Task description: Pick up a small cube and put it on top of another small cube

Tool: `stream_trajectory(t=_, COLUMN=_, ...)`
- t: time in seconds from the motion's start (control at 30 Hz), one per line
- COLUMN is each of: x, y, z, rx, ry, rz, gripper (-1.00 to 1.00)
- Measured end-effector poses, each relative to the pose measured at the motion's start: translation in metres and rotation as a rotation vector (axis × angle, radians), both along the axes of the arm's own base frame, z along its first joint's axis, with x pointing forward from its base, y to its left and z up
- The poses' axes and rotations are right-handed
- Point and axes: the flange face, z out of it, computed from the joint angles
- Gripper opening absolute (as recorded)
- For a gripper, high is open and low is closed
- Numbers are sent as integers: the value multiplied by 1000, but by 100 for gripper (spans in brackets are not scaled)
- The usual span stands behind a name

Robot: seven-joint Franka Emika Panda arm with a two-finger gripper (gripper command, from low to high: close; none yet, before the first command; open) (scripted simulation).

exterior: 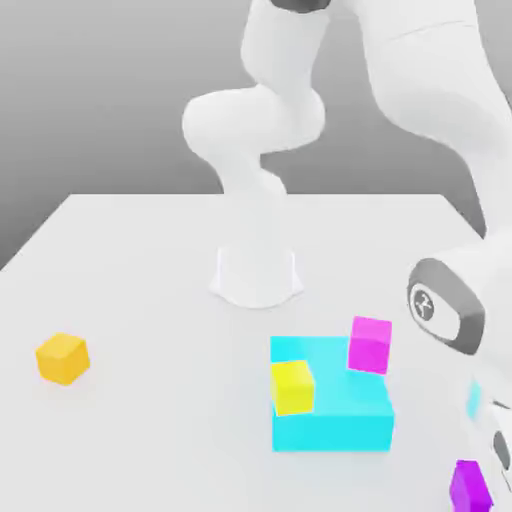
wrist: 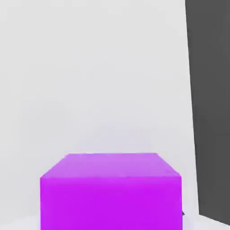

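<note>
While the fingers' state cannot be told, the gripper sits low at the purple cube, near the cyan block. Judged: grasp step. Next calls for a firm hold, a lift, then carrying toward another small cube

Much of the table is left bare between the orange cube at the exterior view's left and the cyan block. Passage low over that block is barred by the yellow cube and magenta cube. The near right corner is crowded by the arm and the purple cube.
</note>
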Motion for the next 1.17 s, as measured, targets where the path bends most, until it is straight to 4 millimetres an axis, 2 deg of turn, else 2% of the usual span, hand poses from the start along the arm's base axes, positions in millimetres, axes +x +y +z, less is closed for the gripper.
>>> stream_trajectory(t=0.1, x=-12, y=-6, z=31, rx=20, ry=18, rz=-50, gripper=-100)
stream_trajectory(t=0.37, x=-70, y=-30, z=87, rx=75, ry=74, rz=-259, gripper=-100)
stream_trajectory(t=0.53, x=-110, y=-48, z=116, rx=77, ry=80, rz=-381, gripper=-100)
stream_trajectory(t=0.7, x=-151, y=-69, z=136, rx=54, ry=59, rz=-505, gripper=-100)
stream_trajectory(t=0.87, x=-190, y=-93, z=143, rx=12, ry=13, rz=-635, gripper=-100)
stream_trajectory(t=1.03, x=-195, y=-97, z=96, rx=1, ry=0, rz=-660, gripper=-100)
stream_trajectory(t=1.07, x=-196, y=-97, z=85, rx=1, ry=0, rz=-660, gripper=100)
stream_trajectory(t=1.17, x=-196, y=-97, z=85, rx=1, ry=0, rz=-660, gripper=100)
